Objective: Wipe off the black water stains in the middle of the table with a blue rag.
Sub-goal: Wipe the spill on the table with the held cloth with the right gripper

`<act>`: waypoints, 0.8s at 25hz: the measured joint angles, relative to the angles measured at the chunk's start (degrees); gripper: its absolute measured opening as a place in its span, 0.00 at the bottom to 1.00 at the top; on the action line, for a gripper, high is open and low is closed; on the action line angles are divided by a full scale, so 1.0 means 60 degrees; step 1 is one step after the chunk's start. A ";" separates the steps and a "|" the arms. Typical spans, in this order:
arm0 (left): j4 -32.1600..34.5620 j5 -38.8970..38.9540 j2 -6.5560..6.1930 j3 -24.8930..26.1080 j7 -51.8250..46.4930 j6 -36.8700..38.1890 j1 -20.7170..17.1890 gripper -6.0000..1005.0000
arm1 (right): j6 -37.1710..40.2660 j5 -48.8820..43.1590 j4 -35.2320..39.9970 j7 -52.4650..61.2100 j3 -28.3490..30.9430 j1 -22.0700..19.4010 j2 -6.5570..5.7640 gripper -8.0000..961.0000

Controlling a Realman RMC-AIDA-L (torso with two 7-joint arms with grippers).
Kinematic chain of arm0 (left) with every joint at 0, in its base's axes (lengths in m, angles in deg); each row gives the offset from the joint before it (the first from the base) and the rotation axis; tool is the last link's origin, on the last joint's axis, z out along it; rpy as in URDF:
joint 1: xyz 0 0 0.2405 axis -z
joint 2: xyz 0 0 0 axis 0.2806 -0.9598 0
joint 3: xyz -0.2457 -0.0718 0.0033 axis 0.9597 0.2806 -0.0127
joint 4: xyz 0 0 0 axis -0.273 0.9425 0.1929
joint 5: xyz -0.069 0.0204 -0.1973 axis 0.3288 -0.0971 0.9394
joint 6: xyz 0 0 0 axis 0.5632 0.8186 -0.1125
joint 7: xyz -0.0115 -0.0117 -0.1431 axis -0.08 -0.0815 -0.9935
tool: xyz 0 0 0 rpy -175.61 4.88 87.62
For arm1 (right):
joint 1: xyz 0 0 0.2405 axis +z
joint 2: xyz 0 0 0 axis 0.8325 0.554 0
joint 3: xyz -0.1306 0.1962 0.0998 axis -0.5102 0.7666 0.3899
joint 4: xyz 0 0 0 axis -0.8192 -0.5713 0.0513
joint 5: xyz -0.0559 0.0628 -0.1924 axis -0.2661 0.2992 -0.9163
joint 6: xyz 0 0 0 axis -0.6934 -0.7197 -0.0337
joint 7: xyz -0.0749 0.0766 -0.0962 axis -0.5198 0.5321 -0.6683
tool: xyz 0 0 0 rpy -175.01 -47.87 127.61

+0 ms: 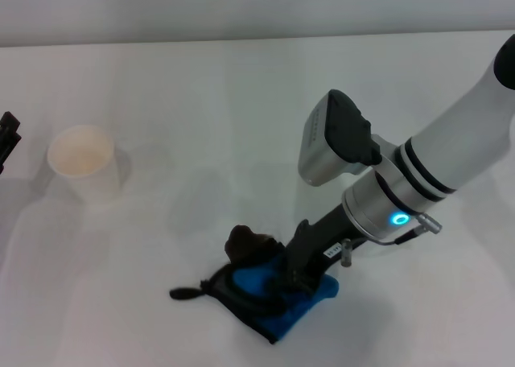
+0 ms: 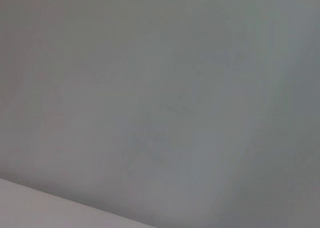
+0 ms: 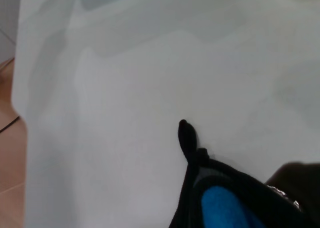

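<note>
The blue rag (image 1: 282,298) with black edging lies bunched on the white table (image 1: 241,101) near its front edge, with its black loop tail (image 1: 185,292) stretched out to the left. My right gripper (image 1: 299,264) reaches down into the rag and is shut on it. The black water stain (image 1: 248,242) is a small dark blotch that touches the rag's far left edge, just left of the gripper. The right wrist view shows the rag (image 3: 225,208) and its tail (image 3: 186,135) close up. My left gripper (image 1: 6,138) is parked at the table's far left edge.
A white paper cup (image 1: 83,164) stands upright on the left of the table, far from the rag. The left wrist view shows only a plain grey surface. The right wrist view shows the table's edge with wooden floor (image 3: 7,138) beyond it.
</note>
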 joint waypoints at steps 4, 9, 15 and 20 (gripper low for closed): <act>0.0000 0.0002 0.0000 -0.0005 -0.0001 0.0000 -0.0004 0.88 | 0.0378 0.0297 -0.0001 -0.0116 -0.0005 0.0002 0.0003 0.10; 0.0000 0.0002 0.0000 0.0005 -0.0001 0.0000 -0.0015 0.88 | 0.0988 0.0573 -0.0001 -0.0138 -0.0010 -0.0001 0.0004 0.10; 0.0000 0.0002 0.0000 0.0022 -0.0002 -0.0002 -0.0012 0.88 | 0.1736 0.0718 -0.0150 -0.0080 0.0003 -0.0005 0.0003 0.10; 0.0000 0.0001 0.0000 0.0025 -0.0002 -0.0026 -0.0008 0.88 | 0.2163 0.0724 -0.0370 -0.0057 0.0058 0.0030 -0.0015 0.10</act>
